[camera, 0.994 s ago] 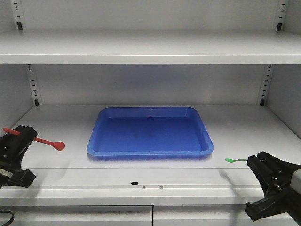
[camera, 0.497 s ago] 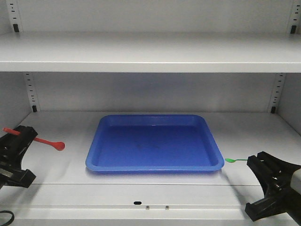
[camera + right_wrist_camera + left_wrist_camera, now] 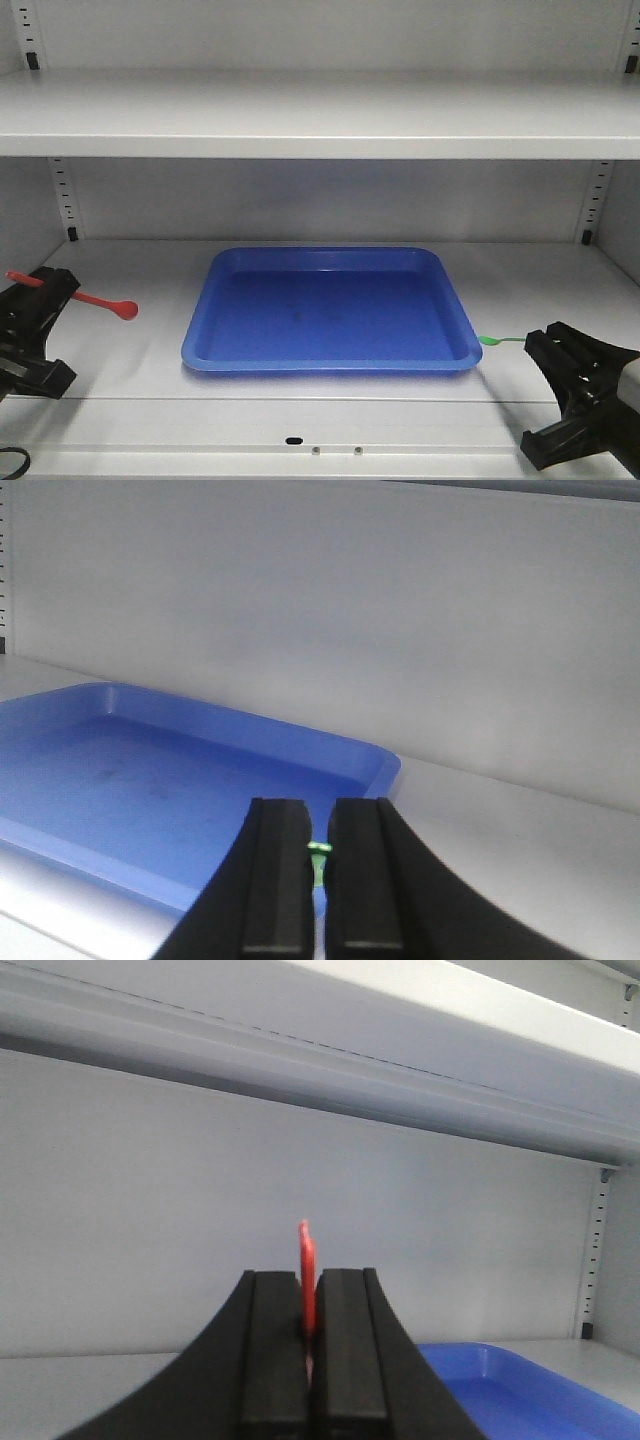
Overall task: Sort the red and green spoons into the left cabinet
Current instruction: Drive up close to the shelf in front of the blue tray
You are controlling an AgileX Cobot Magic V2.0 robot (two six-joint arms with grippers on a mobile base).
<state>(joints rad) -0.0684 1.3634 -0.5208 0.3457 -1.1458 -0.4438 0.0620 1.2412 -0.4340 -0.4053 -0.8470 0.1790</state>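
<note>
Left cabinet (image 3: 320, 110): the grey-white shelves fill the front view, and both arms reach toward the lower shelf.
Blue tray (image 3: 330, 366): it lies flat in the middle of that shelf with nothing in it.
Left gripper (image 3: 308, 1290): it is clamped on the red spoon's handle and hangs at the left edge, well apart from the tray.
Right gripper (image 3: 318, 815): it is pinched on the green spoon's handle, low at the right, near the tray's front right corner.
Red spoon (image 3: 100, 300): it is held level in the air, with its bowl pointing toward the tray but short of it.
Green spoon (image 3: 497, 340): it is also held level, and its bowl is just beside the tray's right corner.
Done: both spoons are picked up and brought to the cabinet.
Left: neither is set down yet; both placements and releases remain.
Change from a second ago: the shelf and tray sit lower and larger in the front view. The grippers keep their places in the picture. The green bowl now meets the tray corner, where a gap showed before.
</note>
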